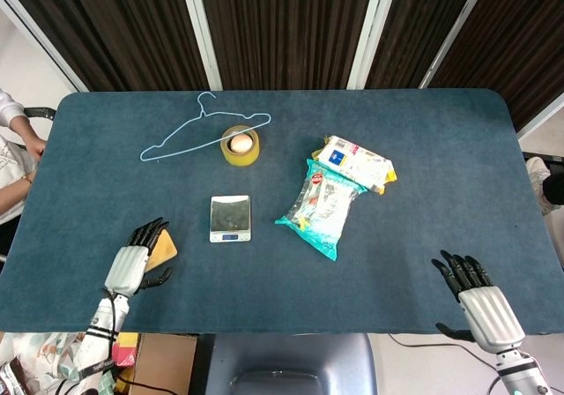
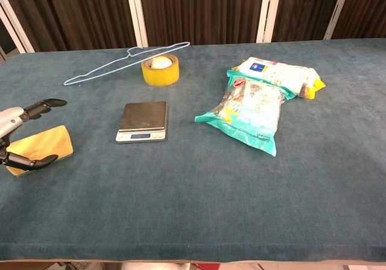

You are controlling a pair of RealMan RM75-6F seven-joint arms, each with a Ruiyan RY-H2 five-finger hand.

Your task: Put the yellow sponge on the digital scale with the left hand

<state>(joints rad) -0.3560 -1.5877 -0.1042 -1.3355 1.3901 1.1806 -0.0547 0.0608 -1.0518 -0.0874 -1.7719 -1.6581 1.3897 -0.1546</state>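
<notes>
While your left hand hovers over the sponge w/ fingers apart, the scale sits bare; right hand fingers apart too.

A teal-carpeted table stands before dark wood-slat wall panels divided by white strips.

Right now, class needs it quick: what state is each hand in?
Left hand: open, fingers spread over the yellow sponge, not gripping it.
Right hand: open, holding nothing, at the table's near edge.
</notes>
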